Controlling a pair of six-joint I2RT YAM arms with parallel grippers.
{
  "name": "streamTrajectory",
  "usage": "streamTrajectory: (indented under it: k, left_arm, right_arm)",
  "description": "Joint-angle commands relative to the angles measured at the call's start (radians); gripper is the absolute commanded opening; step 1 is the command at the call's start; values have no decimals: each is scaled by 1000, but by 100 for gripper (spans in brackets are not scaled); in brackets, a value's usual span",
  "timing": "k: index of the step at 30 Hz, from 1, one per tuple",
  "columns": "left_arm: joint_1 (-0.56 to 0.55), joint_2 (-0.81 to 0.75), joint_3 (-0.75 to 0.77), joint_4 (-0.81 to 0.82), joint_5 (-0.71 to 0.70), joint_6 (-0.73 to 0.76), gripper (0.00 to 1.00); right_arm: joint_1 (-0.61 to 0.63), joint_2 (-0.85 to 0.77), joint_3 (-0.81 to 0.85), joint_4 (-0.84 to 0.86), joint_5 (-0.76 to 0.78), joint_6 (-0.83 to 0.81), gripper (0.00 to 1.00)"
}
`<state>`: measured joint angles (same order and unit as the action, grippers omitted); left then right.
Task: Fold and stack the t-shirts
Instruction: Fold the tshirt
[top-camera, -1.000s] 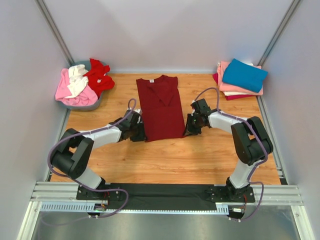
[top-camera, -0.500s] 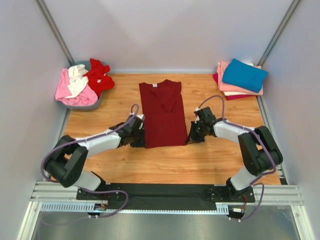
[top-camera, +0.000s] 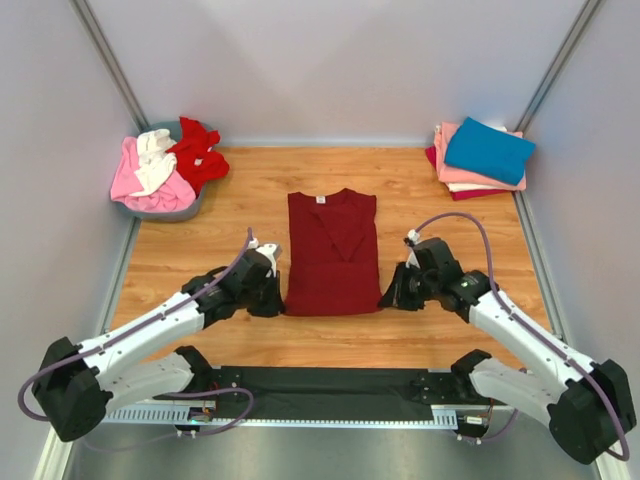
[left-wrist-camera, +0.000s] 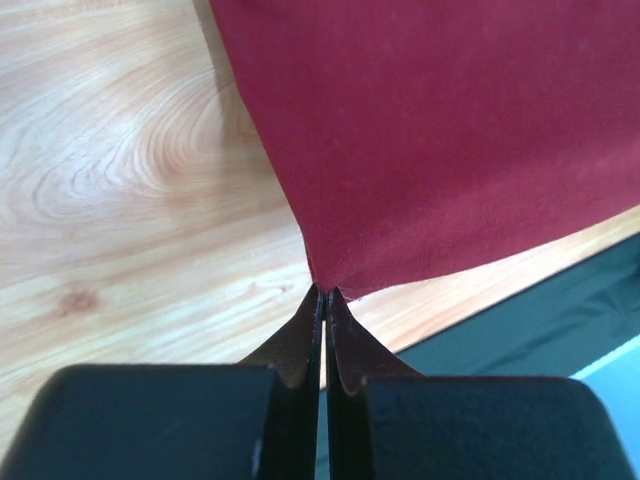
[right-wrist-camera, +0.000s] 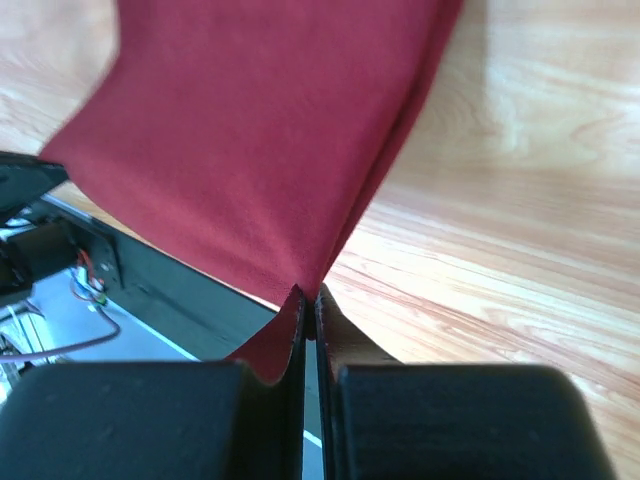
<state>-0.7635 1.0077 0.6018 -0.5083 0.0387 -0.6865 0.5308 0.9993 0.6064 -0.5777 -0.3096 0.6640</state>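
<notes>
In the overhead view, a grey-blue bin (top-camera: 190, 208) sits at the far left corner of the wooden desk (top-camera: 230, 200). It holds three crumpled t-shirts: pink (top-camera: 130, 182), white (top-camera: 154, 160) and bright red (top-camera: 196, 150).

The left arm (top-camera: 150, 325) reaches low across the desk to the near left corner of the dark maroon t-shirt (top-camera: 332, 255). That shirt is at mid-desk, its near edge held up off the wood, folded narrow, collar to the far side. From above the left jaws are visible at that corner. The left wrist view shows them clenched on the very tip of that maroon (left-wrist-camera: 430, 130) corner, with the cloth drawn taut up from them.

The right arm (top-camera: 520, 335) meets the near right corner. Only the right wrist view shows its jaws pinched shut on the maroon cloth (right-wrist-camera: 260, 130), a fold of it bunched beside one finger (right-wrist-camera: 268, 352). Both wrist views also show the black base plate (left-wrist-camera: 520, 320) at the near edge.

At the far right corner stands a folded stack with a teal-blue shirt (top-camera: 490, 150) on top and a pink one (top-camera: 455, 172) beneath. A white sliver and a red layer (top-camera: 465, 194) show under those.

That makes two arms, one maroon shirt, three shirts in the bin and four colours in the stack.
</notes>
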Motion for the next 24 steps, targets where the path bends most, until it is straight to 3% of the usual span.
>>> streamTrajectory:
  k: [1,9,19,22,24]
  left_arm:
    - [1,-18,101,-119,-42,19,0]
    - [18,175,477,-249,-200,146,0]
    - [150,472,797,-338,-149,263,0]
    - [239,589,901,-320,-70,283,0]
    - [309,747,1059,-363,-31,303,0]
  right_arm:
    - [1,-27,114,-126,90,14,1]
    - [-18,108,358,-180,201,-85,0]
    - [-118,338,575,-143,178,-138,0]
    - [-166,537,714,-143,146,-130,0]
    - [-196,642,877,-155,151,-127,1]
